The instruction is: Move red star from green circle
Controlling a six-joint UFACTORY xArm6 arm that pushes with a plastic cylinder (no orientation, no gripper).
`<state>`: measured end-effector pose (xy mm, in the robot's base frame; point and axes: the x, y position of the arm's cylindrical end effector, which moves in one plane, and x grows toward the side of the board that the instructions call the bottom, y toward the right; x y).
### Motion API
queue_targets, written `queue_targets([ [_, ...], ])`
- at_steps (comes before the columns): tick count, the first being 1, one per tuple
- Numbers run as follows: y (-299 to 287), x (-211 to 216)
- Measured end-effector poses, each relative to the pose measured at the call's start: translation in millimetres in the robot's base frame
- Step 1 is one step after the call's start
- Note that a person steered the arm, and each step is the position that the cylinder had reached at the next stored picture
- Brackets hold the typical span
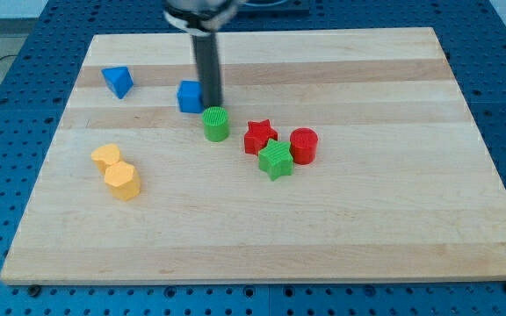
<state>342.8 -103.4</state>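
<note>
My tip (211, 104) stands toward the top edge of the board, left of centre. It is a bare rod with nothing to open or close and nothing held. It sits just at the top of the green circle (216, 124) and beside the blue cube (190, 96); whether it touches either, I cannot tell.

Red star (258, 135): near the board's centre, a little to the right of the green circle, with a small gap between them. The green star (276, 159) touches it on the side toward the bottom edge. The red cylinder (304, 145) sits just to its right, close or touching.

Plan, as I judge it: the tip is on the wrong side of the circle. Route around the circle without nudging it, enter the gap between circle and star, then push the star toward the right edge.

Risk: the green star and red cylinder are likely to be carried along. A glancing contact on a star point would spin it, so aim at its middle.

Well clear: blue triangle (118, 82) near the top-left corner, and two yellow blocks (115, 170) toward the left edge.
</note>
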Motion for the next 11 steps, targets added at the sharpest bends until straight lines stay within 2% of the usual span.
queue_targets([
  [1, -43.7, -28.8],
  [2, -51.9, -24.7],
  [4, -26.7, 30.9],
  [7, -77.2, 23.6],
  [8, -75.5, 38.4],
  [11, -20.7, 111.2],
])
